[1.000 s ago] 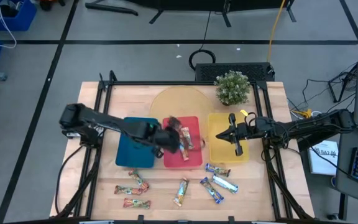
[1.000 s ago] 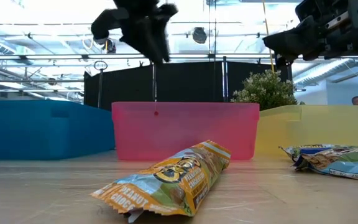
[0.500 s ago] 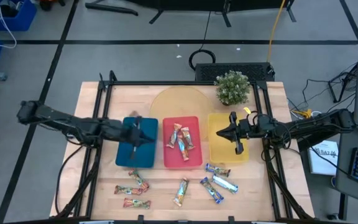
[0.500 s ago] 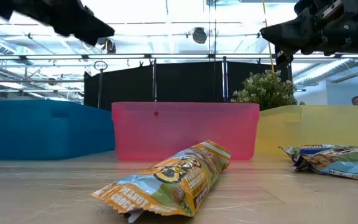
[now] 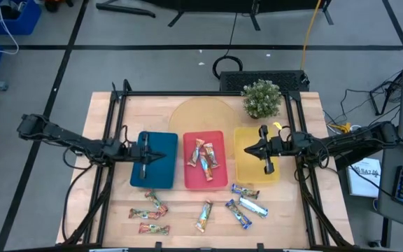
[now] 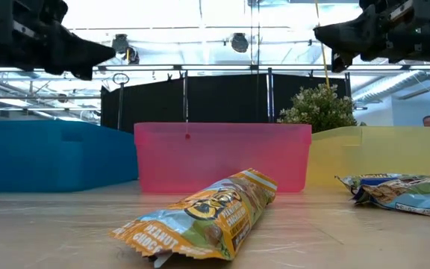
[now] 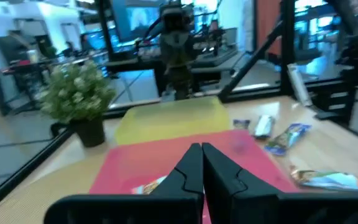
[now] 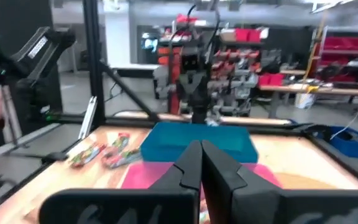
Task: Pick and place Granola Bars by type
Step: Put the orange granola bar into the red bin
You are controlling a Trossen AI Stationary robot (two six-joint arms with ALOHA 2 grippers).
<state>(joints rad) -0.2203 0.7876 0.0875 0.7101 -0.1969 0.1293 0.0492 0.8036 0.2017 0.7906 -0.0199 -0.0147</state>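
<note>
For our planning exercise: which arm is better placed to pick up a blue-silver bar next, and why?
Probably the right. The right gripper hangs shut over the yellow tray, just behind the blue-silver bars; the left gripper is over the blue tray, farther away.

Three orange-gold bars (image 5: 203, 153) lie in the red tray (image 5: 206, 170). The left gripper (image 5: 161, 156) hangs over the blue tray (image 5: 153, 176), the right gripper (image 5: 247, 150) over the yellow tray (image 5: 255, 175). Other bars (image 5: 203, 215) lie scattered along the surface's (image 5: 103, 210) near edge.

Glossy foil-wrapped Granola Bars (image 5: 203, 215), smooth plastic red tray (image 5: 218, 178), pale matt wooden table (image 5: 305, 203)
</note>
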